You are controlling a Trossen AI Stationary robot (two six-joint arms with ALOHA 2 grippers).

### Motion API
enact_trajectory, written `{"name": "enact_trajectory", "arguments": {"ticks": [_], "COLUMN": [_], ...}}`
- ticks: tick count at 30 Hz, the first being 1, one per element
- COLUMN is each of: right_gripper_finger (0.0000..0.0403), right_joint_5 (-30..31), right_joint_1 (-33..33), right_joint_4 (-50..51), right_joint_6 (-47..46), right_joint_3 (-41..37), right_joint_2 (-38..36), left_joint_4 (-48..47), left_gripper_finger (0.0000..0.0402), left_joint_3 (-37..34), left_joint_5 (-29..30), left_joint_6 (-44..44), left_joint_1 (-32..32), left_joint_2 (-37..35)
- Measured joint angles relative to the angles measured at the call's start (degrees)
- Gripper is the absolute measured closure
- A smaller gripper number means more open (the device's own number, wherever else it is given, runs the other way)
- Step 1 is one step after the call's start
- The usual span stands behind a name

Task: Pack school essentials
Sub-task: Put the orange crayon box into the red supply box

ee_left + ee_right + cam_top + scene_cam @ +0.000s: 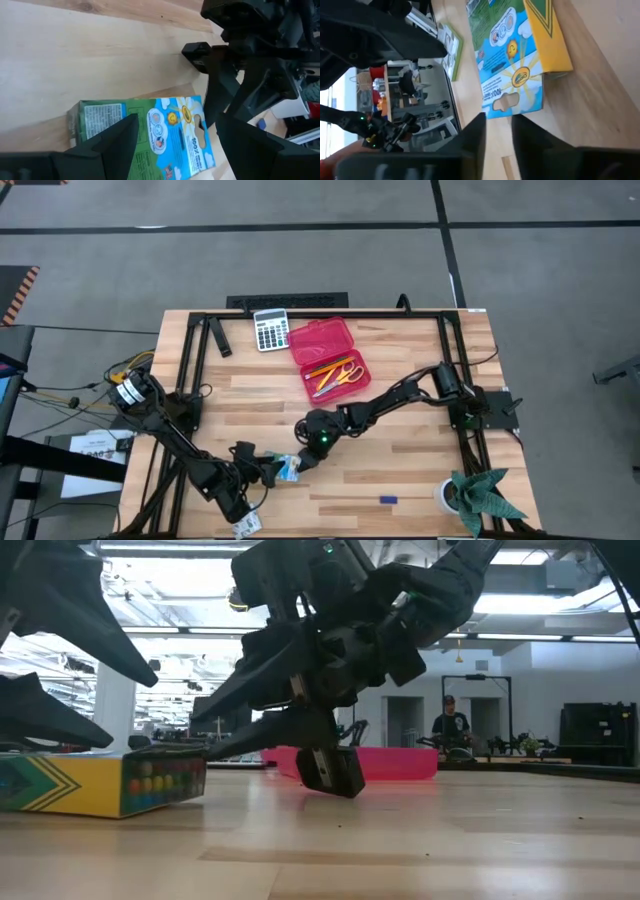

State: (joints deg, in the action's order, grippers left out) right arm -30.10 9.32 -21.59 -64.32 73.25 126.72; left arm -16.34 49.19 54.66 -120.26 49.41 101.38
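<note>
near the front edge of the wooden surface [400,470] there's a white printed packet [247,525], a small blue piece [387,500] and a white pot with a green leafy plant at the right corner. a bit further in lies the crayon box [288,469], flat, green and yellow. the left gripper [268,470] reaches in low, its fingers [107,142] spread apart on either side of the box. the right gripper [306,460] angles down at the box's blue tab end; its fingers [475,132] look nearly together just beside that end, can't tell if they pinch it. further back the open red case [328,358] holds yellow-handled scissors [345,374] and pencils [322,370], with the grey calculator [270,330] just beside it.
</note>
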Motion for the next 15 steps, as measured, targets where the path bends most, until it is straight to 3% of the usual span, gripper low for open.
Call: {"name": "enact_trajectory", "arguments": {"ticks": [3, 6, 15], "right_gripper_finger": [0.0326, 0.0316, 0.0184], "right_joint_5": [0.1, 0.1, 1.5], "right_joint_1": [-0.2, -0.4, -0.5], "right_joint_4": [0.1, 1.7, 4.8], "right_joint_6": [0.1, 0.5, 0.8], "right_joint_3": [0.0, 0.0, 0.0], "right_joint_2": [0.0, 0.0, 0.0], "left_joint_4": [0.1, 0.1, 0.0], "left_gripper_finger": [0.0142, 0.0142, 0.0142], "left_joint_3": [0.0, 0.0, 0.0], "left_joint_5": [0.0, -0.3, -0.3], "left_joint_6": [0.1, 0.7, 2.0], "left_joint_1": [-0.1, -0.1, -0.1], "left_joint_2": [0.0, 0.0, 0.0]}}
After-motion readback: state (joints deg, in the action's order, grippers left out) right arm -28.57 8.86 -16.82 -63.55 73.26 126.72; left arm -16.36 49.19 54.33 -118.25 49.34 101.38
